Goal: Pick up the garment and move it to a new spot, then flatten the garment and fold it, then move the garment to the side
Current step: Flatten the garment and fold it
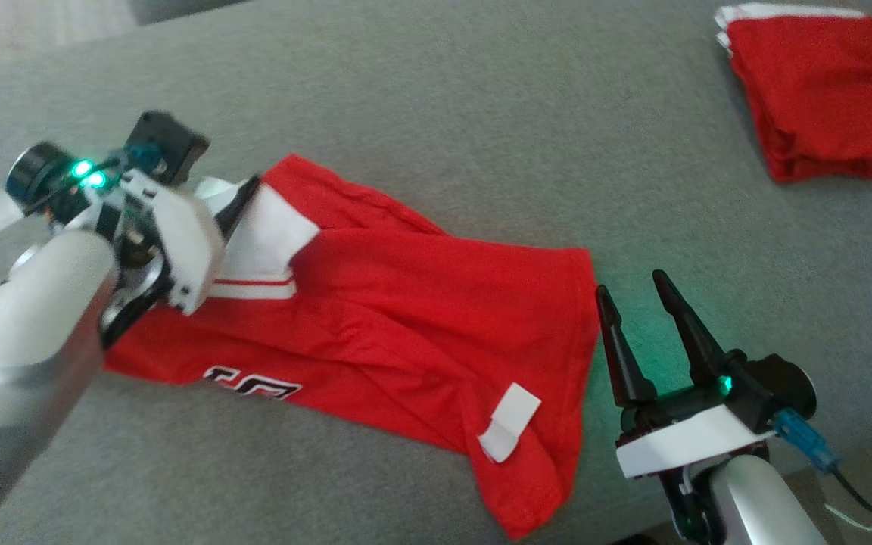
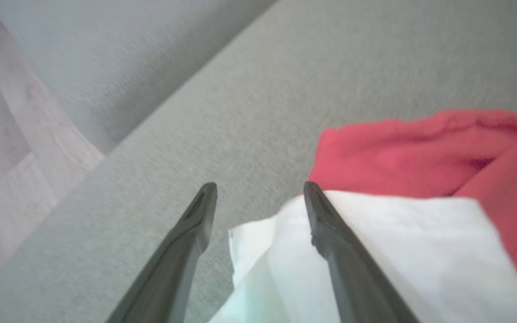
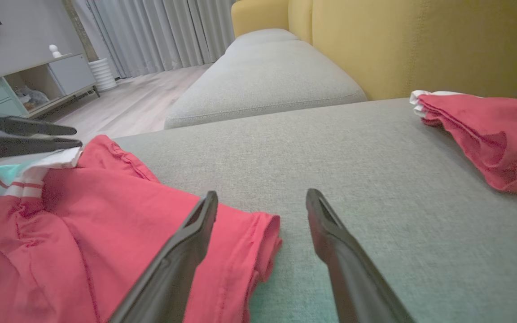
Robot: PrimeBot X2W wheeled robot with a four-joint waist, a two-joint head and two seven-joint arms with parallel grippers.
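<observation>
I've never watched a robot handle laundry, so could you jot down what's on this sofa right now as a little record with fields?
surface: grey fabric sofa seat
item being worked: red garment with white trim and black lettering, lying rumpled, not yet flat or folded
left gripper: open, at the garment's white end, gripping nothing
right gripper: open, at the garment's red hem, opposite end
also present: folded red cloth pile, far right corner, apart from the garment
</observation>
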